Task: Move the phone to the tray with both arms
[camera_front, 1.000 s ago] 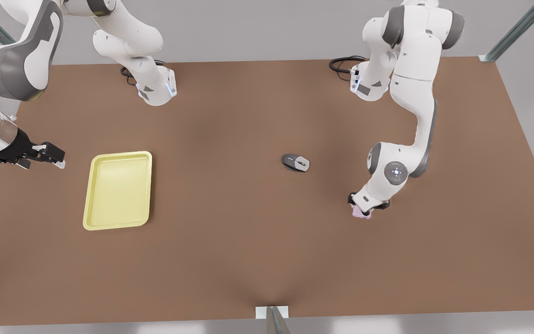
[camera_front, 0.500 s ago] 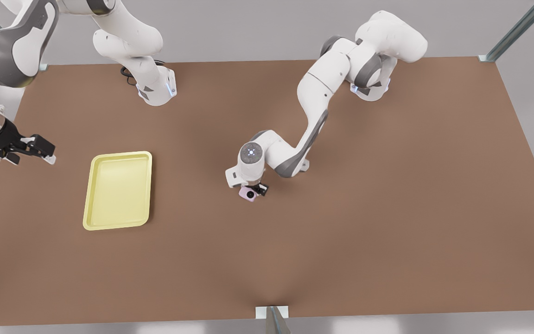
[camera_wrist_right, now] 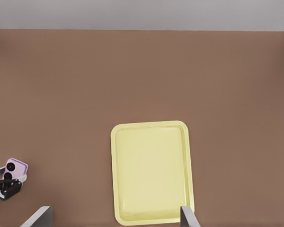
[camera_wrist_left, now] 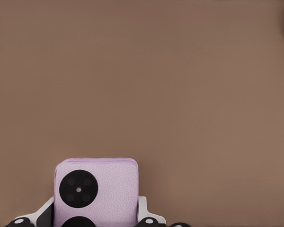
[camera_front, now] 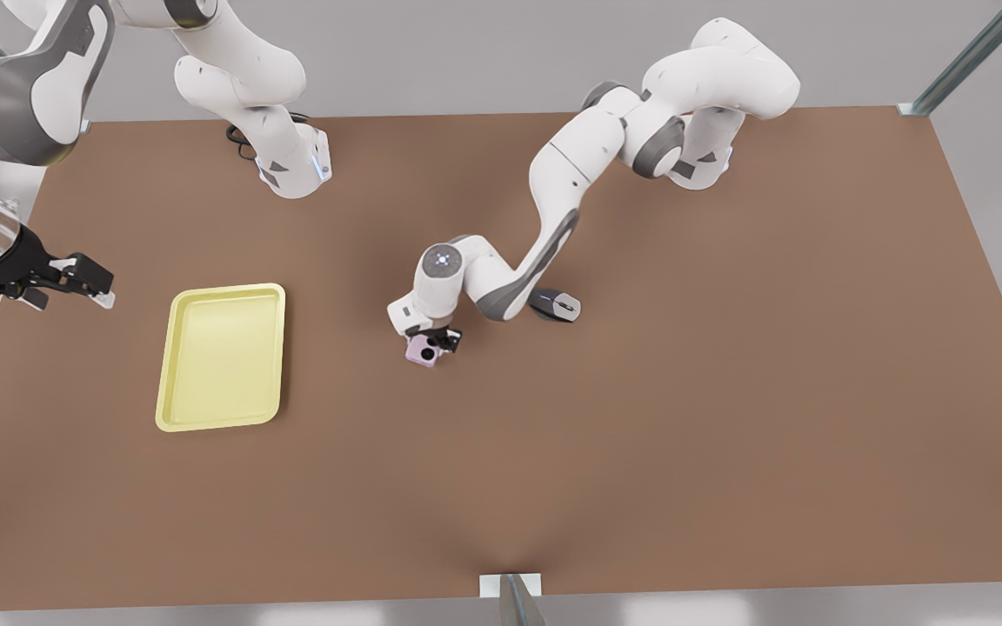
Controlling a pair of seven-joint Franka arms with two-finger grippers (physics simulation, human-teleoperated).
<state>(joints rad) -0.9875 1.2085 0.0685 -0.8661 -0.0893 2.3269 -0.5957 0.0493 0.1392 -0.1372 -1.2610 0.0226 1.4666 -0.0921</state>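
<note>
The pale pink phone (camera_front: 422, 351) with its black lenses is held in my left gripper (camera_front: 433, 342), which is shut on it over the middle of the table, left of the mouse in the front view. In the left wrist view the phone (camera_wrist_left: 95, 189) sits between the fingers (camera_wrist_left: 143, 213). The yellow tray (camera_front: 221, 356) lies flat toward the front view's left with nothing in it. My right gripper (camera_front: 88, 283) waits open beyond the tray's left side, looking down on the tray (camera_wrist_right: 151, 170) and the distant phone (camera_wrist_right: 15, 166).
A grey computer mouse (camera_front: 556, 305) lies just right of the left arm's elbow in the front view. Both arm bases stand at the table's far edge. Bare brown table separates the phone from the tray.
The left arm has swung the phone from the front view's right, past the mouse, to the table's middle, closer to the tray. The right gripper has shifted only slightly.
</note>
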